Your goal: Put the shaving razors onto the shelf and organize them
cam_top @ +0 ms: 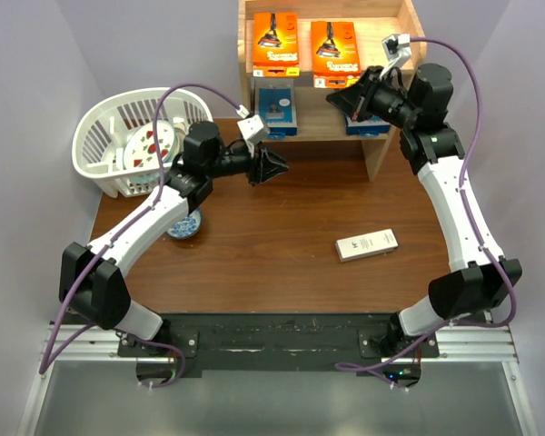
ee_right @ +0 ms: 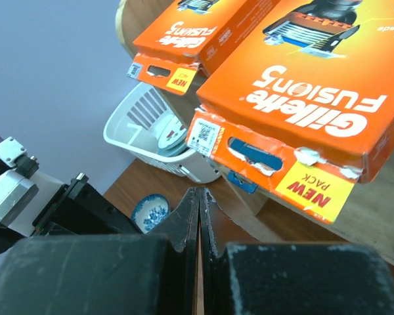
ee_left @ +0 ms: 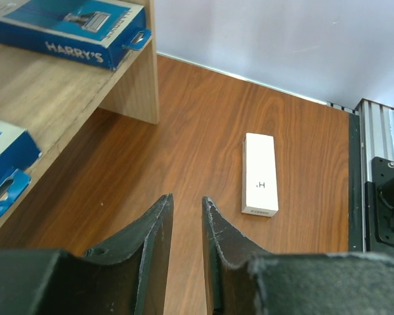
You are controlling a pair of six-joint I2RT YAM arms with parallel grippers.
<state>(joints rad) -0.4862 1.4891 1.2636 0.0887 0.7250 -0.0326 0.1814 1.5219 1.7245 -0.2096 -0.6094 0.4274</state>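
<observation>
Top external, slim white cardboard box [cam_top: 367, 244]: lies flat on the brown wooden table [cam_top: 282, 272], right of centre and well apart from both arms.
Long axis of box: runs close to left-right, with the right end angled slightly away from the arms.
Look of box: plain matte white, long and narrow, with square corners. From the left wrist view, shows a small dark "H" near one end.
Place of light pine two-tier shelf [cam_top: 381, 154]: stands at the far edge of the table, open front toward the arms, solid panels at the sides.
Top tier, orange Gillette razor packs [cam_top: 274, 43]: two, side by side with a narrow gap, long axes near to far. Torn hang-tab ends with yellow "NEW PACK" flashes face the arms.
Lower tier, blue Harry's razor packs [cam_top: 277, 107]: one at left, long axis near to far. A second at right, partly hidden behind the right arm's wrist, with bare pine between the two.
State of left gripper [cam_top: 274, 166]: held over the table just in front of the shelf, pointing right. Fingers parted by a narrow gap, nothing between them.
State of right gripper [cam_top: 339, 98]: sits at the shelf front by the right orange pack. Fingers pressed together, holding nothing.
Left edge: white slotted plastic basket [cam_top: 118, 136] at the far left corner, small blue-patterned bowl [cam_top: 185, 224] just beside the left forearm.
Open room: broad bare wood on every side of the box, and between it and the shelf.
</observation>
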